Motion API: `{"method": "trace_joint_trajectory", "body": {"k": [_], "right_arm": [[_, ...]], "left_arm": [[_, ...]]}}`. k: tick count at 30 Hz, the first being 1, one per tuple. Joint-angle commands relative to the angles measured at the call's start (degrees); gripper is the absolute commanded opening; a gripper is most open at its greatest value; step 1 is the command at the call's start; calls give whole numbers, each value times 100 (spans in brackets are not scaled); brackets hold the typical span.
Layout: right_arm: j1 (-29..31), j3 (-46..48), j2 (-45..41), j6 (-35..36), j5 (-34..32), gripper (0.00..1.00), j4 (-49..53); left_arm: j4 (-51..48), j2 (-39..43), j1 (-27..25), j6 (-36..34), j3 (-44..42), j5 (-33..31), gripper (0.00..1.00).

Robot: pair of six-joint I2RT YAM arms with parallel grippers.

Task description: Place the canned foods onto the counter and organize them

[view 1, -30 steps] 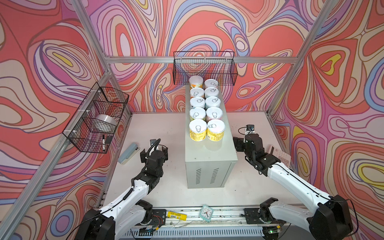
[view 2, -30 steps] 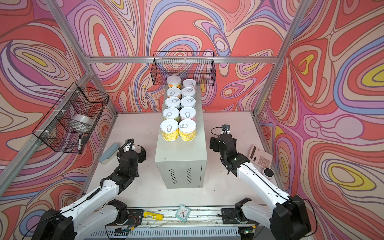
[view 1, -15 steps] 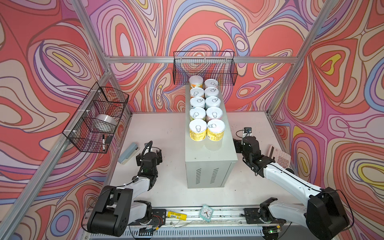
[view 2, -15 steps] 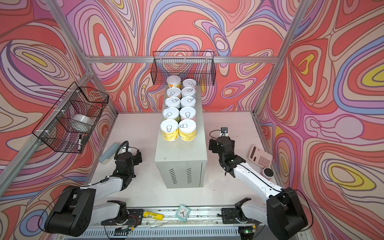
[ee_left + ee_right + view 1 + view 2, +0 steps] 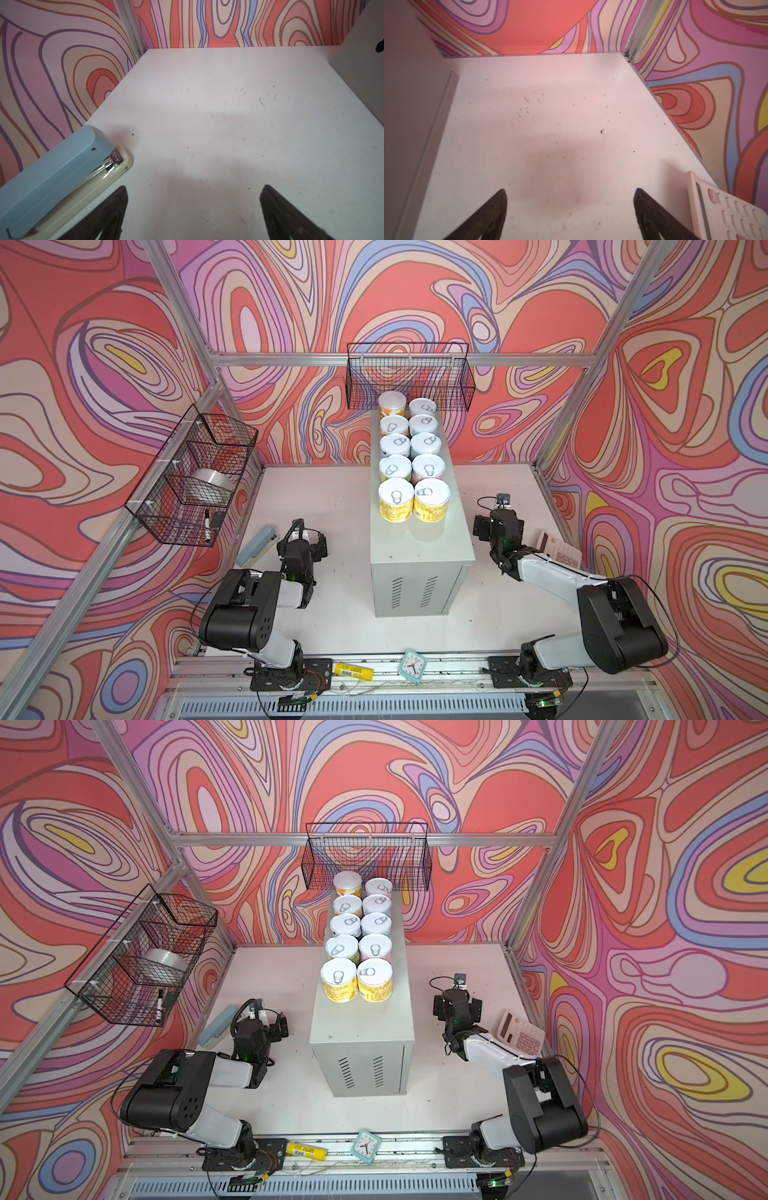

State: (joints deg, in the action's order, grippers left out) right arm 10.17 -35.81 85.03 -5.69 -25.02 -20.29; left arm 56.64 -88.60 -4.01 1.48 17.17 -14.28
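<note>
White tabletop (image 5: 332,510) bears the counter (image 5: 419,556) — also stapler (image 5: 257,545) and calculator (image 5: 561,549).

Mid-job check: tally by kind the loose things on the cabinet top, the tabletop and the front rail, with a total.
Cans: 10
Stapler: 1
Calculator: 1
Clock: 1
Yellow tube: 1
Round white item: 1
Total: 15

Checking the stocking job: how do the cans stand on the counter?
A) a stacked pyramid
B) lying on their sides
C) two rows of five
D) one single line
C: the cans stand upright in two side-by-side rows of five on the counter.
</note>
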Motion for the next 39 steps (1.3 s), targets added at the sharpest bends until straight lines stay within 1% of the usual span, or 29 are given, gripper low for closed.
{"method": "trace_joint_trajectory", "body": {"k": [1,2,3,4,5,6,7,8,9,10,11,12,13,17,39], "right_arm": [[-329,423,669,281,335,98,-1898],[-335,406,733,453,302,98,-2018],[-348,441,806,590,538,98,-2233],[-371,621,990,690,642,98,-2804],[-417,713,1133,686,713,98,-3178],[-495,793,1034,582,836,99,-3106],[-579,884,1024,563,1136,98,-3218],[-655,1014,1142,570,1374,98,-3558],[-712,1096,1386,557,1449,98,-3990],[-723,1028,1322,513,1416,98,-3723],[-827,885,1277,419,1620,99,-3287],[-916,865,1355,389,1788,98,-3468],[-920,852,1301,378,1813,98,-3327],[-920,896,1322,404,1768,98,-3502],[-920,881,1317,390,1805,98,-3420]], "left_arm": [[-151,49,41,-19,210,78,100],[-218,64,41,0,228,74,100],[-91,18,40,-32,217,74,100],[20,-30,41,-58,187,60,100],[-60,1,41,-39,213,66,100],[-163,32,41,-14,225,63,100],[-136,0,41,-26,241,43,100],[-115,-33,41,-36,252,24,100],[-237,-11,41,-11,303,6,100],[-327,12,41,0,322,3,100],[-288,-3,41,-6,323,2,100],[-235,-19,41,-18,310,-4,100],[-273,-2,41,-15,318,-4,100],[-322,-1,36,-24,350,-4,100],[-329,-10,40,-18,357,11,100]]}}
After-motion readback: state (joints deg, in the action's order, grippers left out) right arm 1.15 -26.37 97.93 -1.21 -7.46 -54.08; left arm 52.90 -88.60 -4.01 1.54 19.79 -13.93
